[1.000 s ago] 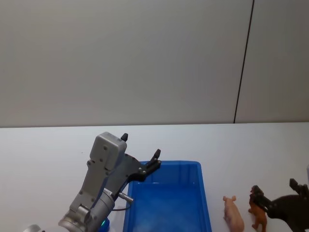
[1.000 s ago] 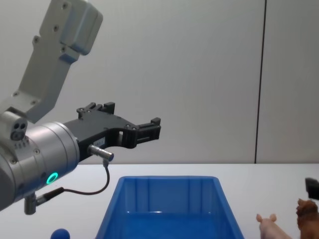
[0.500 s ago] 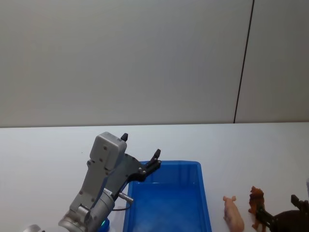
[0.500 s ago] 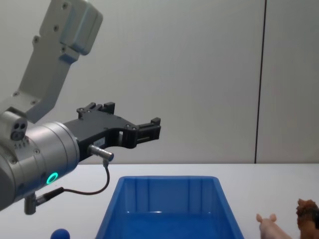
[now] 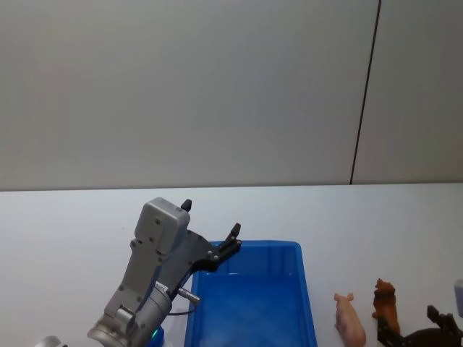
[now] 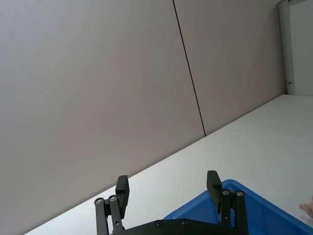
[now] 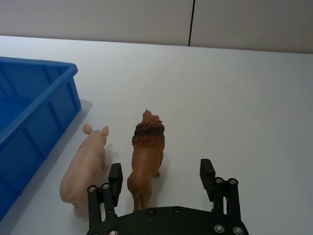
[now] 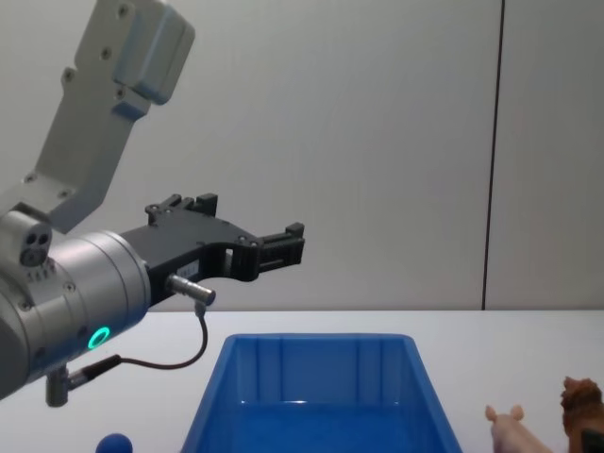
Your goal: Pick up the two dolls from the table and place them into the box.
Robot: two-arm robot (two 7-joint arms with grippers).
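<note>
White table (image 5: 72, 217) — blue box (image 5: 268, 246), pink pig (image 5: 349, 322) beside brown lion (image 5: 385, 306), small blue ball (image 8: 114, 443)

Behind, a plain matte grey panelled wall (image 5: 181, 94) — split by one thin dark vertical seam (image 5: 364, 94) toward the right. Even, soft light across its whole face.

box (image 5: 265, 245): blue plastic, glossy, smooth walls with soft reflections.
lion (image 7: 146, 152): brown moulded plastic, matt; mane rough and shaggy, body smoother.
pig (image 7: 86, 166): pale pink plastic, smooth, faint sheen.
table (image 7: 234, 98): white, smooth, matt.
left gripper (image 6: 167, 181): black, matt, with small bright metal screws.
right gripper (image 7: 161, 169): same black matt finish, shiny screw heads.
left arm (image 8: 85, 288): silver-grey casing, satin metal look.
</note>
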